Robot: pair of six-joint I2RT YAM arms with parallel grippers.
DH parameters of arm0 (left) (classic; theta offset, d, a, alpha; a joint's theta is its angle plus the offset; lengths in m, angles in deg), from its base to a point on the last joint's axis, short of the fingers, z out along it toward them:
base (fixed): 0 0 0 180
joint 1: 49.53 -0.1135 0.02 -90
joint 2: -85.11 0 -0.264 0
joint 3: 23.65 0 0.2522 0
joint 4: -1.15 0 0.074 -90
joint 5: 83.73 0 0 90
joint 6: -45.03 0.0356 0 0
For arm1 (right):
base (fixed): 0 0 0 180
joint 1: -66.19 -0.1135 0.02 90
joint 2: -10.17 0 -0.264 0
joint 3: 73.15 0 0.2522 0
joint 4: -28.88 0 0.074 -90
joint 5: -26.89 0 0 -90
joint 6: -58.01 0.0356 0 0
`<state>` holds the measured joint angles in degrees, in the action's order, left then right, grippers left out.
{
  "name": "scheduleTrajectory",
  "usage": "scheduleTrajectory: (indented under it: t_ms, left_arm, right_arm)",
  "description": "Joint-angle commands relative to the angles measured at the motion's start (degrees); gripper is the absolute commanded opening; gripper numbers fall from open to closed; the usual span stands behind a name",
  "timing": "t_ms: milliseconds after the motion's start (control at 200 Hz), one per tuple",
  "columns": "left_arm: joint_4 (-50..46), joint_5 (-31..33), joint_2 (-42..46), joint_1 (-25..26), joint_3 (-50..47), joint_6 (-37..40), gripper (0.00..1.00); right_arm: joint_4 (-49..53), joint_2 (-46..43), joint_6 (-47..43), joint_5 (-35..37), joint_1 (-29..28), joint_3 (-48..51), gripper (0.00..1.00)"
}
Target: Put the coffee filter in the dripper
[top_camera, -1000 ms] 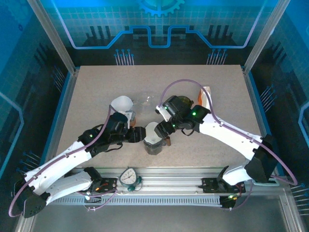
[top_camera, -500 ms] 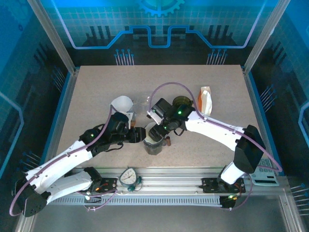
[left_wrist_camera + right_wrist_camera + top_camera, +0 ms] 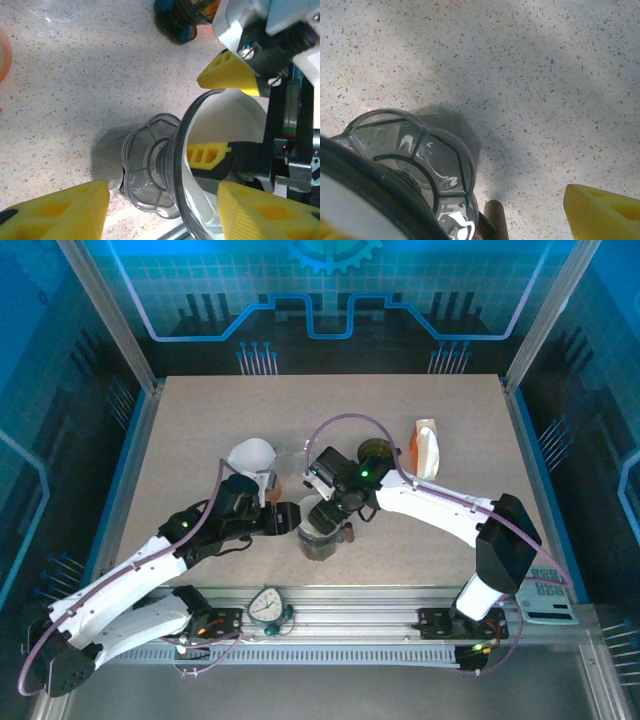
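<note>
The smoky clear dripper stands near the front middle of the table, with a brown handle. The white coffee filter lies inside its cone. My left gripper is at the dripper's left, open, and its yellow fingers straddle the dripper with a gap on the left side. My right gripper hovers over the dripper, open. One of the right gripper's fingers is inside the cone against the filter and the other is outside the rim. The dripper's ribbed base shows in the right wrist view.
Another white paper cone lies behind the left gripper, and a clear plastic piece is beside it. A dark jar and an orange-and-white packet stand behind the right arm. A round dial sits on the front rail.
The right arm has lowered its gripper a little over the dripper. The left gripper stayed by the dripper and its jaws widened a little.
</note>
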<state>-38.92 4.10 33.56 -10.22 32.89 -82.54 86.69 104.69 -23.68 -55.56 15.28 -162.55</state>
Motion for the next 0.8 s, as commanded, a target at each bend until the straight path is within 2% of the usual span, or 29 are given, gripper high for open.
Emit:
scheduleTrajectory:
  t_ms: [0,190,450,685,795]
  left_arm:
    - [3.2,-3.1,0.1,-0.6,-1.1,-0.7,0.63]
    - [5.1,-4.7,-1.0,-0.7,-1.0,-0.3,0.66]
    - [3.8,-4.5,-3.2,-0.8,-0.5,-0.5,0.48]
    - [3.3,-4.1,-2.9,-0.9,-0.5,-0.8,0.46]
    - [3.2,-4.1,-3.1,-0.9,-0.5,-1.0,0.38]
  right_arm:
    - [1.3,1.0,-0.3,1.2,-0.9,-0.9,0.83]
    - [1.3,1.3,-0.1,1.1,-1.0,-0.9,0.84]
    - [1.1,1.8,0.0,1.5,-1.0,-0.7,0.84]
    - [1.3,2.0,-0.1,1.9,-1.0,-0.6,0.84]
    - [1.3,2.0,-0.1,2.0,-1.0,-0.5,0.83]
